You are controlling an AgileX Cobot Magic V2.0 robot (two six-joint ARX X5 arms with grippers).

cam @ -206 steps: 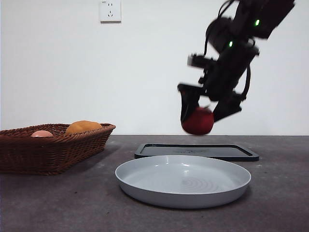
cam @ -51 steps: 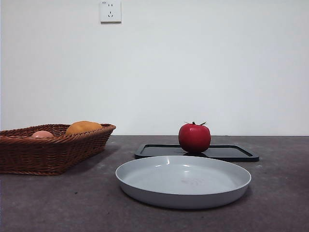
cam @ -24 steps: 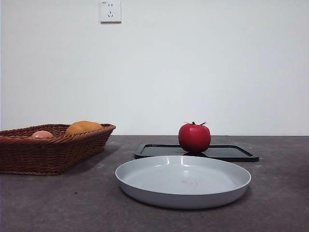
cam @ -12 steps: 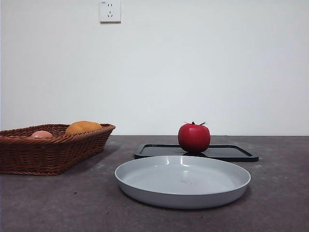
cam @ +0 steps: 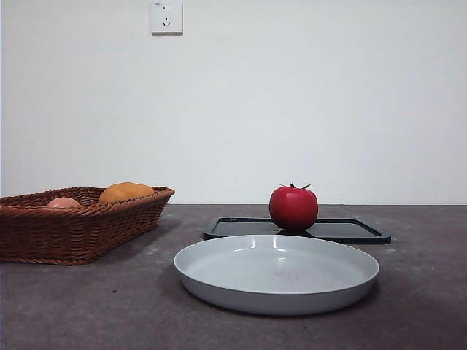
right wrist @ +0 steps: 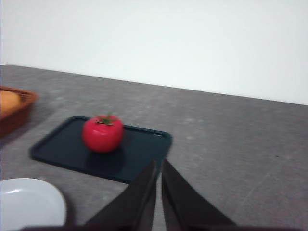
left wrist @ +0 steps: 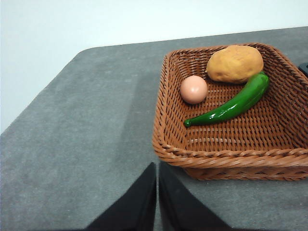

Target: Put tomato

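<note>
The glossy red tomato [cam: 293, 208] with its small green stem rests upright on the flat black tray [cam: 350, 230] behind the grey plate; the right wrist view shows the same tomato [right wrist: 102, 133] on the tray [right wrist: 139, 154]. My right gripper [right wrist: 159, 168] is shut and empty, drawn back well away from the tomato. Over the bare table beside the basket, my left gripper [left wrist: 157, 169] is shut with nothing in it. Neither arm appears in the front view.
A wide grey plate [cam: 276, 273] lies nearest the front. A wicker basket [cam: 73, 222] at the left holds an orange-yellow fruit [left wrist: 235, 63], a pale pink fruit [left wrist: 194, 89] and a green pepper [left wrist: 230, 105]. A wall socket [cam: 166, 16] sits high on the back wall.
The arm that held the tomato above the tray has let it go and left the front view. Since then nothing in the front view has moved.
</note>
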